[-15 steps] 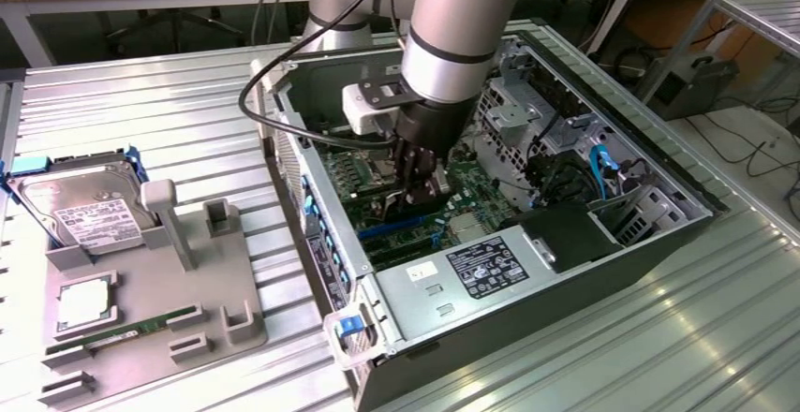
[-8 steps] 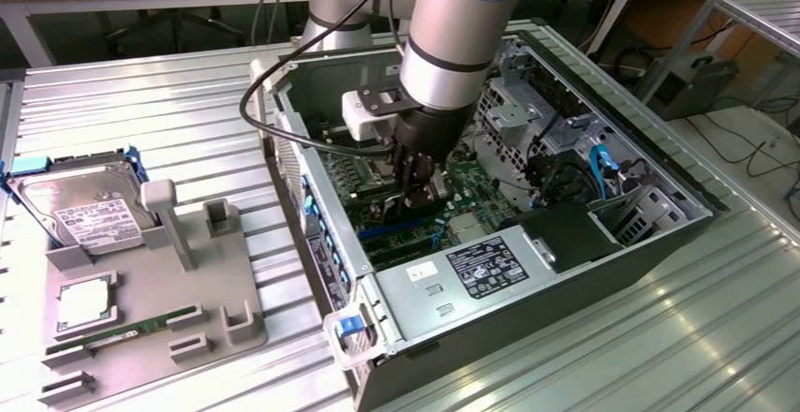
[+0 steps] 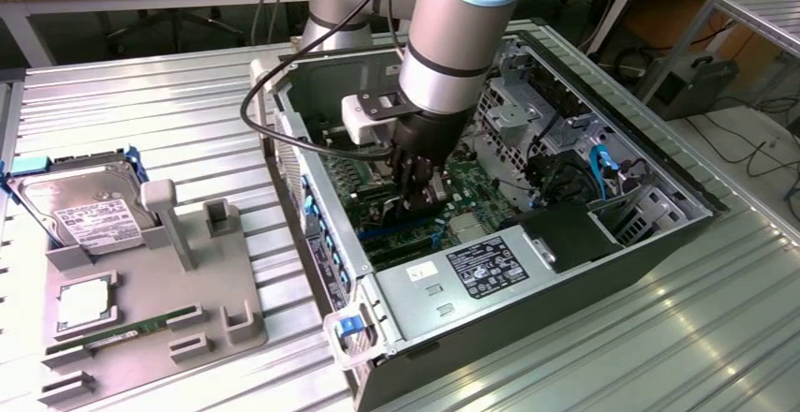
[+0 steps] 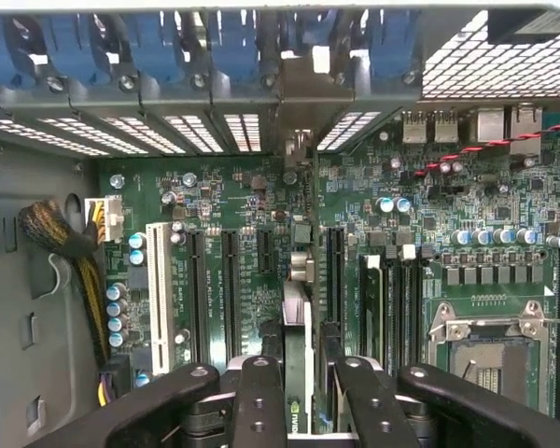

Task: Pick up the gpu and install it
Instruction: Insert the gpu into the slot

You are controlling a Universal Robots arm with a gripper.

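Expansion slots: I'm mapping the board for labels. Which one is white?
The long slot closest to the braided cable bundle. It alone is white, while the neighbouring slots are black.

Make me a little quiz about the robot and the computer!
1. Fill in: the memory stick lying on the grey holder is coloured ____.
2. True or false: the hand is inside the open computer case.
3. What is the hand gripping? A) the gpu B) the memory stick C) nothing

Key: 1 green; 2 true; 3 A.
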